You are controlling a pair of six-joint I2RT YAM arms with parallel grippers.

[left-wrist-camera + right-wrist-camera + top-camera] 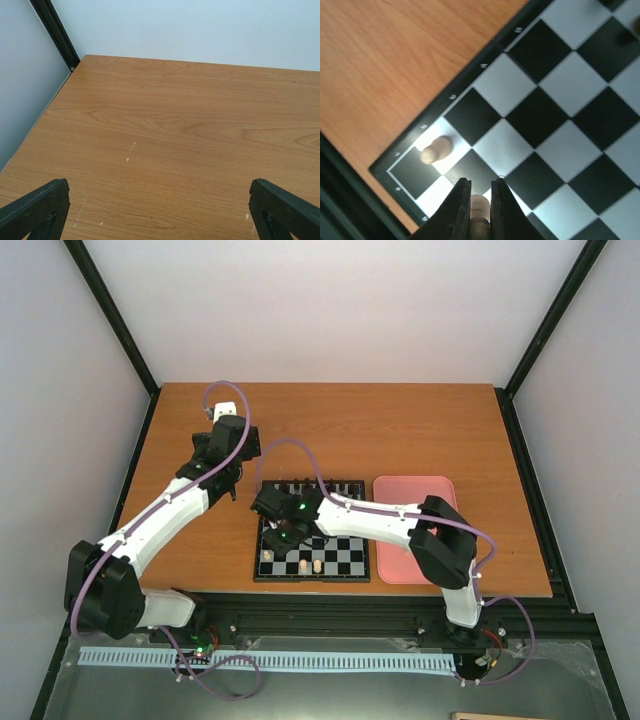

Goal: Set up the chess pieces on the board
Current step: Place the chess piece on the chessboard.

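Cream chess piece (480, 206) pinched in right gripper (481, 187) over board (540, 115) corner; second piece (435, 149) at ten o'clock, possibly toppled. Left gripper (157, 192) spread wide over table (175, 125).

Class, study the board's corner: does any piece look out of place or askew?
One pale piece by the corner of the board sits centred on a white square. Whether it has tipped is unclear. Nothing else stands out.

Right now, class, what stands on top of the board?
Pale chess pieces near the board's front edge, dark pieces along the far edge; the right arm hides the middle.
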